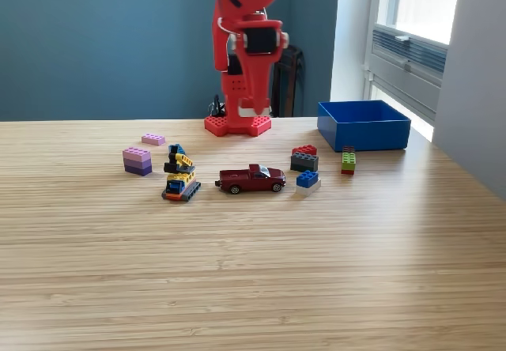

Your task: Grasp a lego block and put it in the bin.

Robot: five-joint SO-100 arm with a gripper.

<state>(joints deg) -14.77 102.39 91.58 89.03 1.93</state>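
Several lego blocks lie across the middle of the wooden table: a flat pink one (pixel 153 139), a pink-and-purple stack (pixel 137 161), a red brick behind a dark grey one (pixel 304 158), a small blue brick (pixel 307 179) and a green strip with red ends (pixel 348 160). The bin (pixel 364 126) is a shallow bright-blue box at the back right, and nothing shows inside it from here. The red arm stands folded upright at the back centre. My gripper (pixel 254 107) hangs pointing down in front of the arm's base, above the area of the bricks, holding a small brick. Its jaws blend into the red base.
A dark red toy car (pixel 251 179) sits between the bricks. A yellow, blue and black lego vehicle (pixel 180 175) stands to the car's left in the exterior view. A window and wall border the table on the right. The table's front half is bare wood.
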